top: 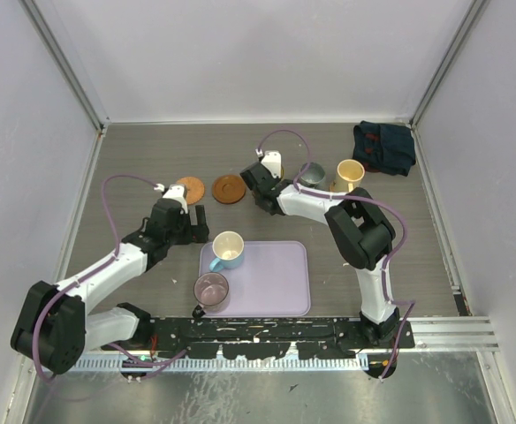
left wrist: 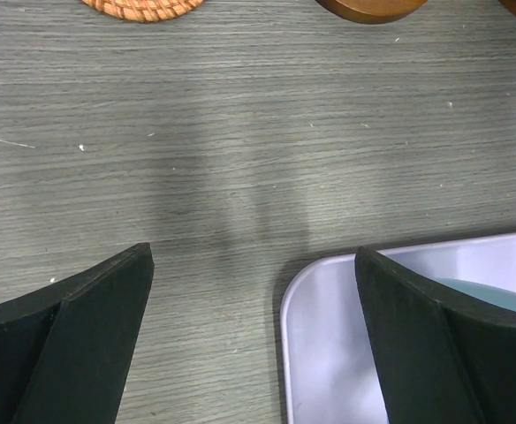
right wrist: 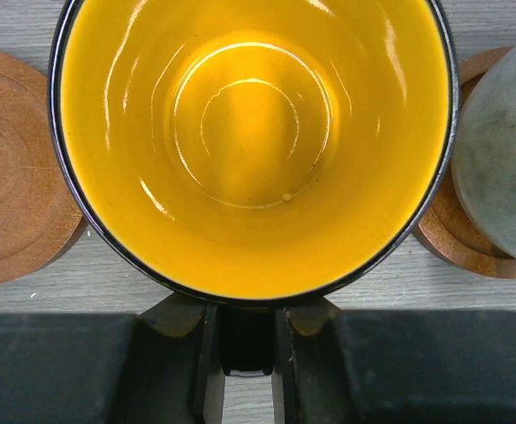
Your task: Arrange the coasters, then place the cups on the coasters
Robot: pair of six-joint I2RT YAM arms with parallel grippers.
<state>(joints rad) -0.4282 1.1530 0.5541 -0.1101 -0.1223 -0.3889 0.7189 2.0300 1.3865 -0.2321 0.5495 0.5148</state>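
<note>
My right gripper [right wrist: 246, 340] is shut on the dark handle of the orange-yellow cup [right wrist: 254, 141], which fills the right wrist view. It sits between a brown coaster [right wrist: 15, 212] on the left and another coaster [right wrist: 457, 238] under the grey-green cup [right wrist: 505, 150]. From above, the right gripper [top: 260, 183] hides that cup. A woven coaster [top: 190, 188] and a brown coaster [top: 229, 187] lie at mid-table. My left gripper [top: 198, 221] hangs open and empty over the tray's corner [left wrist: 329, 353]. The white-and-blue cup [top: 228, 250] and the purple cup [top: 211, 289] stand on the tray.
The lavender tray [top: 276, 278] lies near the front edge. The cream cup [top: 350, 174] stands right of the grey-green cup [top: 313, 172]. A dark blue cloth [top: 384, 146] is bunched in the back right corner. Walls enclose the table on three sides.
</note>
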